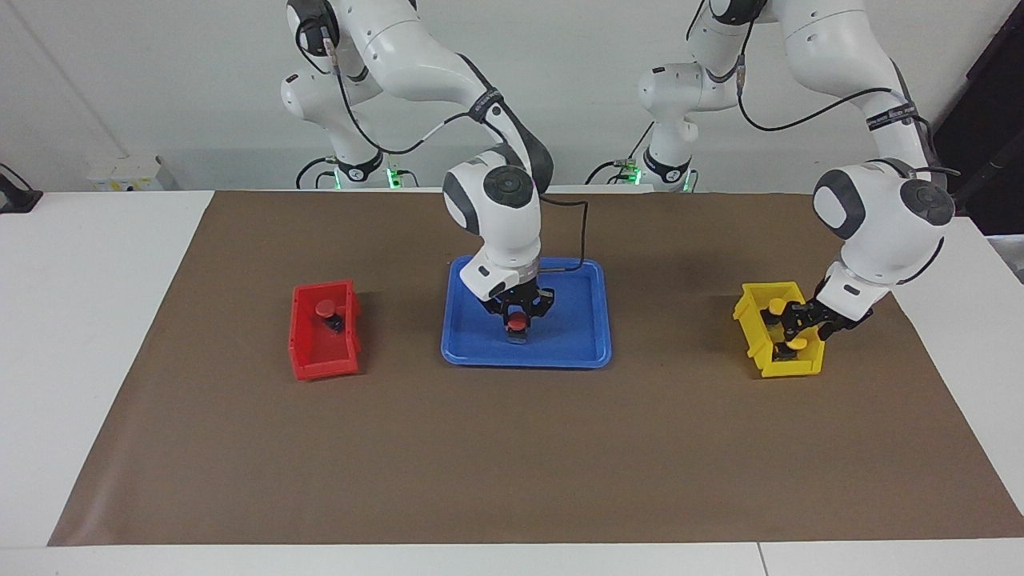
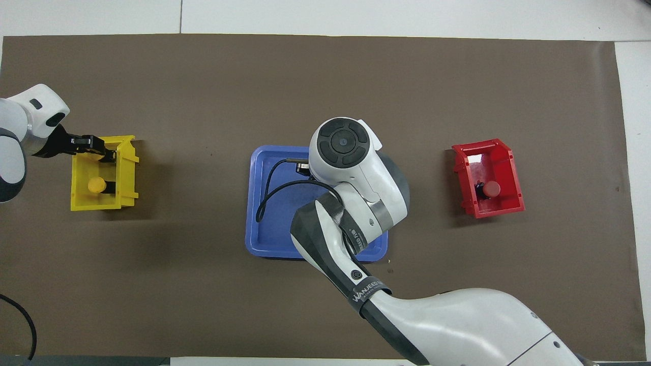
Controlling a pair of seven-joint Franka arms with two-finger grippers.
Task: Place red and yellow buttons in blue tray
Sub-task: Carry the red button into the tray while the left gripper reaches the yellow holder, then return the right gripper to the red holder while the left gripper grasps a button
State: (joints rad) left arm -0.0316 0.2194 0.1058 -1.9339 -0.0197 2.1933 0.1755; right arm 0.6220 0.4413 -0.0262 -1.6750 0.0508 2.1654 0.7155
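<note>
While two red buttons show, one sits in tray.

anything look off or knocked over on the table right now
Nothing stands out. The red bin, blue tray and yellow bin sit flat on the brown mat, and nothing visible is spilled or tipped.
</note>
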